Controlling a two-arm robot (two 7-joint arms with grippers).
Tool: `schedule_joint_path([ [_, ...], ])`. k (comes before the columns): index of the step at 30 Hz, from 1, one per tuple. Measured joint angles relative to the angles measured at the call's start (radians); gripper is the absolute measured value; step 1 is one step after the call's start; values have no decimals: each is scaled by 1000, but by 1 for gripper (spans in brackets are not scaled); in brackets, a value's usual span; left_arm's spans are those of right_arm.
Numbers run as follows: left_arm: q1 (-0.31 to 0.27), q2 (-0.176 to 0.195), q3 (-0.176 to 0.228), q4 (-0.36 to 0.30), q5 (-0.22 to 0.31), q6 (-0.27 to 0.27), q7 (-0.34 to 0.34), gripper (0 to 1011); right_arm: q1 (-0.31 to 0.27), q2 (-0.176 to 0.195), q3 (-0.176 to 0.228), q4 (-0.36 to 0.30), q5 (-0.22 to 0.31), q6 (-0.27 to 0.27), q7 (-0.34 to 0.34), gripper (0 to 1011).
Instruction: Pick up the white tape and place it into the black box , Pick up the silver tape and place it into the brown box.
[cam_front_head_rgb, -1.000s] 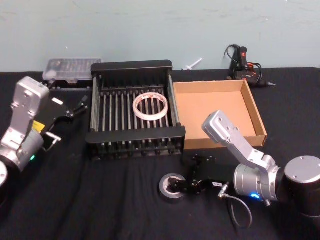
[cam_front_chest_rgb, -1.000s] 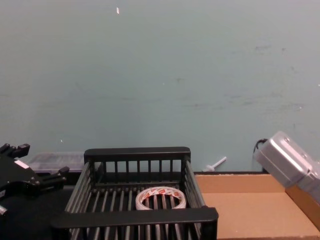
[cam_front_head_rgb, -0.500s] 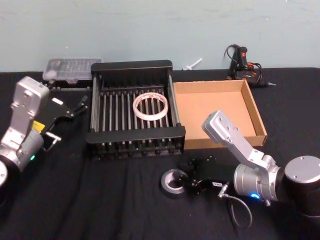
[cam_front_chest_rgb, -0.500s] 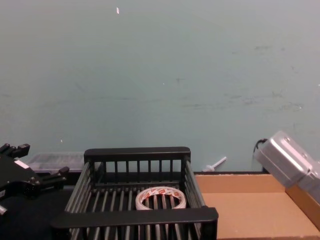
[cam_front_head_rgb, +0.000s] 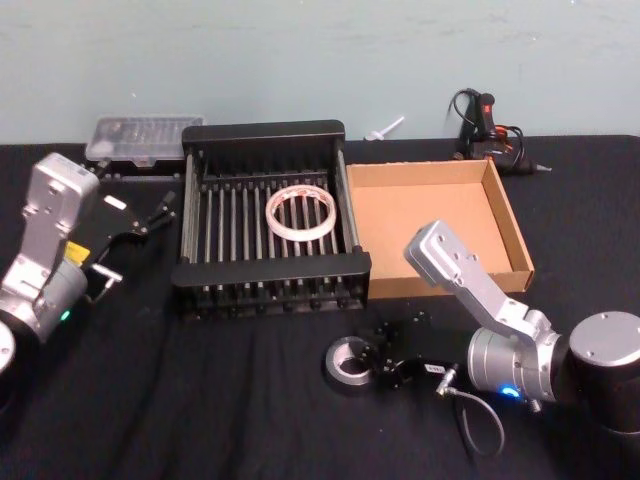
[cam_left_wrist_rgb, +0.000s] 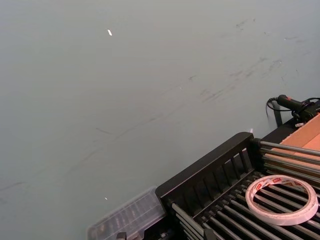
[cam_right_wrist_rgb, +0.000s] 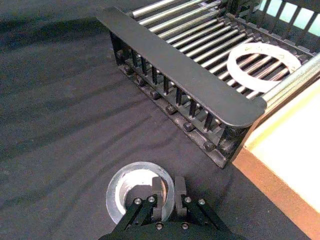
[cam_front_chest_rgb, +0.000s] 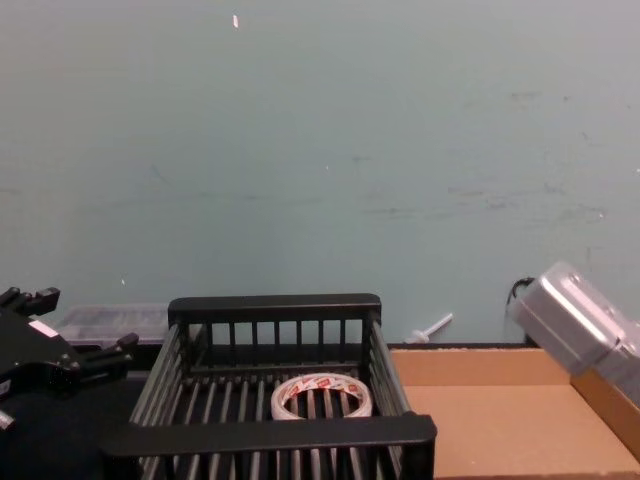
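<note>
Head view: right gripper (cam_front_head_rgb: 372, 360) clenched on the silver tape (cam_front_head_rgb: 345, 362) wall, on the surface near the black box (cam_front_head_rgb: 270, 270); white tape (cam_front_head_rgb: 300, 212) inside it; left gripper (cam_front_head_rgb: 150, 215) released, parked far left.

1. The counter (cam_front_head_rgb: 200, 400) is covered with a matt black cloth that shows soft creases in the right wrist view.
2. The black box (cam_front_head_rgb: 265, 268) has smooth, slightly glossy black rims, seemingly plastic, and floor bars that shine like bare metal.
3. The brown box (cam_front_head_rgb: 430, 215) is plain tan cardboard, matt and unprinted.
4. The white tape (cam_front_head_rgb: 300, 212) is a translucent, whitish film with a paper-like white core printed in red.
5. The silver tape (cam_right_wrist_rgb: 140, 194) looks dull grey and faintly metallic, with a paler, matt inner core.
6. The right gripper (cam_right_wrist_rgb: 163, 196) is matt black, with small round screw heads.
7. Both arm housings look like brushed silver-grey metal.
</note>
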Motion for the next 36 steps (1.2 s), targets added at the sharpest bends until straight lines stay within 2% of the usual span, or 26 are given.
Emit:
schedule_joint_path([
  [7, 0, 0, 0, 0, 0, 0, 0, 1001, -15, 10, 21, -16, 16, -57, 4, 158],
  [15, 0, 0, 0, 0, 0, 0, 0, 1001, -47, 45, 60, -65, 41, -113, 3, 158],
  [26, 0, 0, 0, 0, 0, 0, 0, 1001, -109, 101, 151, -139, 84, -189, -29, 158],
  [31, 0, 0, 0, 0, 0, 0, 0, 1001, -129, 109, 195, -159, 98, -211, -60, 158],
  [36, 0, 0, 0, 0, 0, 0, 0, 1001, -130, 94, 231, -160, 102, -207, -105, 158],
])
